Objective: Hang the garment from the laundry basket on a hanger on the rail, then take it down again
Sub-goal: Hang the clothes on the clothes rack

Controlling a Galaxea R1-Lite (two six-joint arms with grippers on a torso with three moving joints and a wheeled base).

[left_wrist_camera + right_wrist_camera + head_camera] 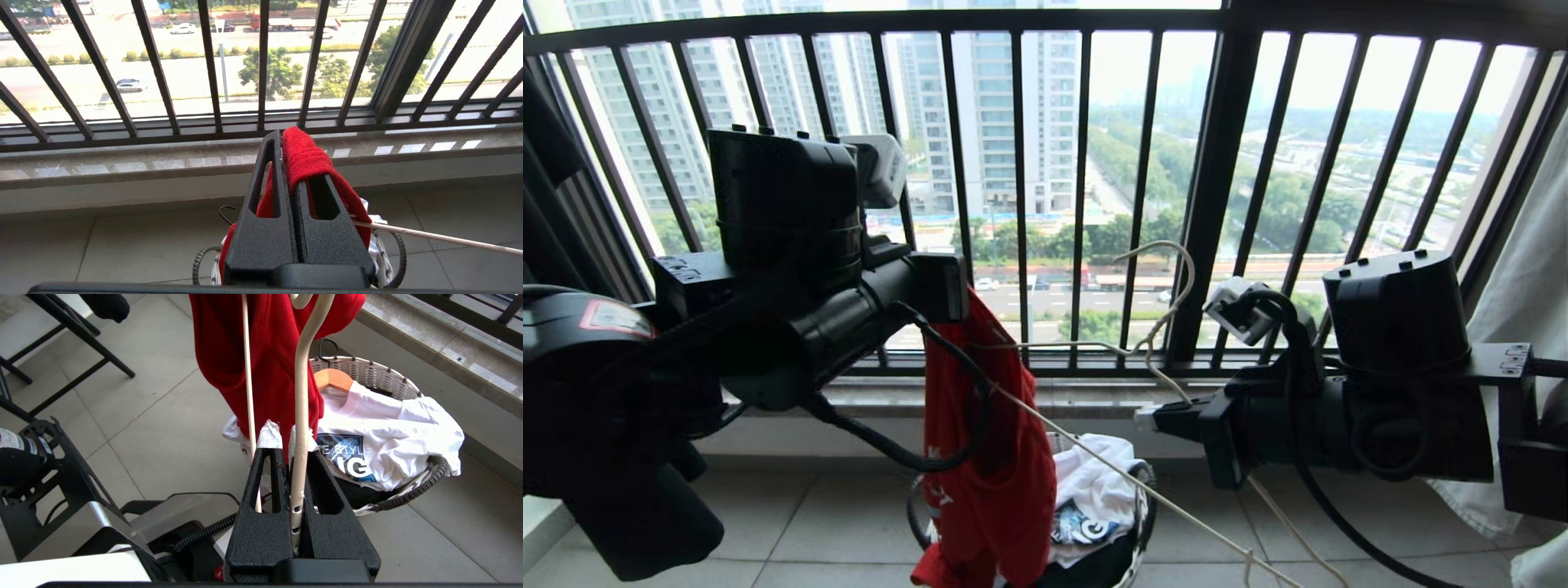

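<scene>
The red T-shirt point(988, 457) is held up by the clamped left gripper point(947, 286), lifted clear above the laundry basket point(412, 490). The hanger point(1160, 327) is pinched in the closed right gripper point(1147, 418) — threading, hanging and removal appear outstanding. "IG" is legible on a white shirt point(388, 437) in the basket.

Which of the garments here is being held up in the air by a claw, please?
The red T-shirt, pinched in the left claw and hanging above the basket; the white T-shirt lies inside it.
</scene>
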